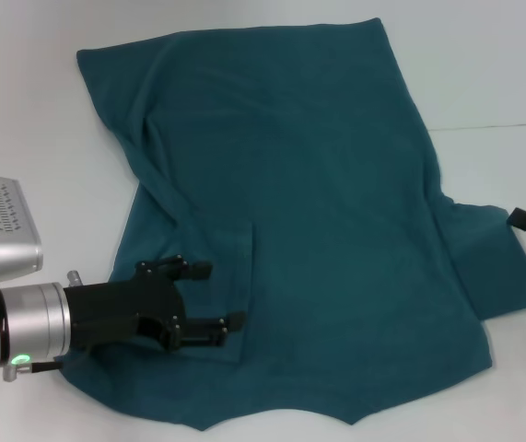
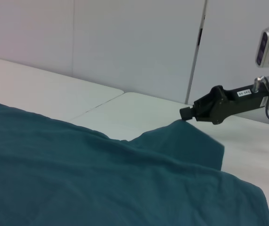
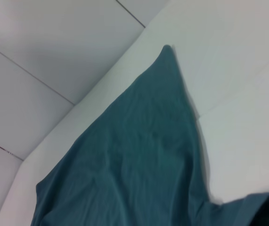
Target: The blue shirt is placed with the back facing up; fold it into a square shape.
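Note:
The blue shirt [image 1: 318, 203] lies spread on the white table, plain side up, its near left part folded inward along a crease. My left gripper [image 1: 216, 295] is open, low over that folded part at the near left. My right gripper [image 1: 523, 219] is at the far right edge, at the tip of the shirt's right sleeve. In the left wrist view the right gripper [image 2: 187, 113] meets the sleeve corner, which rises in a small peak from the shirt [image 2: 101, 179], so it looks shut on it. The right wrist view shows the shirt [image 3: 139, 165], the table and the wall.
The white table [image 1: 484, 64] shows bare surface around the shirt, with a seam line across its right side. A pale wall stands behind the table in the wrist views.

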`<move>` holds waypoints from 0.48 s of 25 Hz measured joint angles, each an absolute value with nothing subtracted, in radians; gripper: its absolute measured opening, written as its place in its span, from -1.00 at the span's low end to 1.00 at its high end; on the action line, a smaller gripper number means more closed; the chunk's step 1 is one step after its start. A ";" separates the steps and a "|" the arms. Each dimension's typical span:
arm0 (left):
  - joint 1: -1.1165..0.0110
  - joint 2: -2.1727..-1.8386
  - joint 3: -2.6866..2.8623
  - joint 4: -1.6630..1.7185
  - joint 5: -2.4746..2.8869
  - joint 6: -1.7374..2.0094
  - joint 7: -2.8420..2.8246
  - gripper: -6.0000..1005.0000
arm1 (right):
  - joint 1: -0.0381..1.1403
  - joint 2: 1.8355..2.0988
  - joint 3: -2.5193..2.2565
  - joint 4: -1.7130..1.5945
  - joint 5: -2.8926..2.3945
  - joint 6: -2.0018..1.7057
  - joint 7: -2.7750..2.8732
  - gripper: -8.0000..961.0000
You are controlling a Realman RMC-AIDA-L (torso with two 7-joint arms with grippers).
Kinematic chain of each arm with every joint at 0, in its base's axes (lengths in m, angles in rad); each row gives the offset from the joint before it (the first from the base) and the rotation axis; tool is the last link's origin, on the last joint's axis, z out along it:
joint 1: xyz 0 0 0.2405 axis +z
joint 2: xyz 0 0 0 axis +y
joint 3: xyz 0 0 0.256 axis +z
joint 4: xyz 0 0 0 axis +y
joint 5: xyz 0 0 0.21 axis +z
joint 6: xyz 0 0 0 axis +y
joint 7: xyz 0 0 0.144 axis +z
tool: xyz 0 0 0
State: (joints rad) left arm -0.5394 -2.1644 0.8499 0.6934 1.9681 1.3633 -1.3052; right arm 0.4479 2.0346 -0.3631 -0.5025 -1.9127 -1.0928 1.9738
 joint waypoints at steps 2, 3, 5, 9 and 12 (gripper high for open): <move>-0.538 -2.164 0.849 0.693 1.968 1.364 -1.305 0.80 | 0.452 2.026 -0.362 -0.504 -1.911 -1.093 1.978 -0.99; -0.537 -2.164 0.849 0.693 1.968 1.365 -1.305 0.80 | 0.455 2.022 -0.362 -0.504 -1.911 -1.093 1.981 -0.99; -0.535 -2.164 0.849 0.693 1.968 1.365 -1.305 0.80 | 0.462 2.017 -0.362 -0.508 -1.911 -1.093 1.987 -0.99; -0.531 -2.164 0.849 0.693 1.968 1.365 -1.305 0.80 | 0.475 2.003 -0.362 -0.513 -1.909 -1.089 1.995 -0.98; -0.531 -2.164 0.850 0.693 1.968 1.365 -1.307 0.81 | 0.480 1.988 -0.362 -0.512 -1.909 -1.085 2.009 -0.98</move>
